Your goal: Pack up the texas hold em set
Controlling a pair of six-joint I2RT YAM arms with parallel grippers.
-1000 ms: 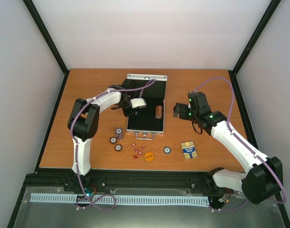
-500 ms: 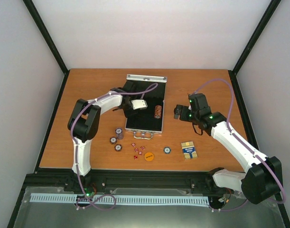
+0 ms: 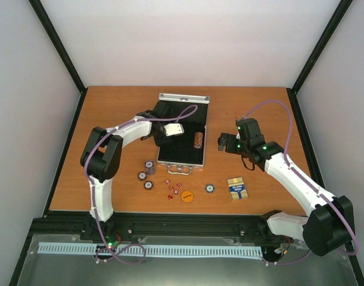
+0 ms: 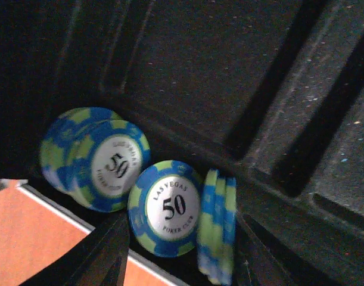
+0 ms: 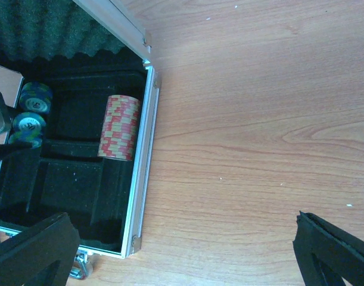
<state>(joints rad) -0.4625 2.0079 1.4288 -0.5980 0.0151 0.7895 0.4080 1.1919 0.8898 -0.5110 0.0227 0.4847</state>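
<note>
The silver case (image 3: pixel 199 159) lies open mid-table, black lining up, its handle (image 3: pixel 182 170) towards me. My left gripper (image 3: pixel 165 134) reaches into its left side. In the left wrist view the left gripper (image 4: pixel 182 262) stands open astride blue-green "50" chips (image 4: pixel 167 208) leaning in a slot, beside another blue stack (image 4: pixel 98 158). A red-cream chip stack (image 5: pixel 119 128) lies in the case's right slot. My right gripper (image 5: pixel 182 256) is wide open over bare wood, right of the case. Loose chips (image 3: pixel 148 165), red dice (image 3: pixel 173 187), an orange disc (image 3: pixel 187 195) and the card deck (image 3: pixel 236 187) lie in front.
A single blue chip (image 3: pixel 210 188) lies between the orange disc and the deck. The raised lid (image 3: pixel 184 97) stands at the case's far end. Black frame posts (image 3: pixel 68 65) edge the table's back corners.
The left jaws have spread apart from shut, and the blue chips now lean loose in the case slot. The right arm has hardly moved.
</note>
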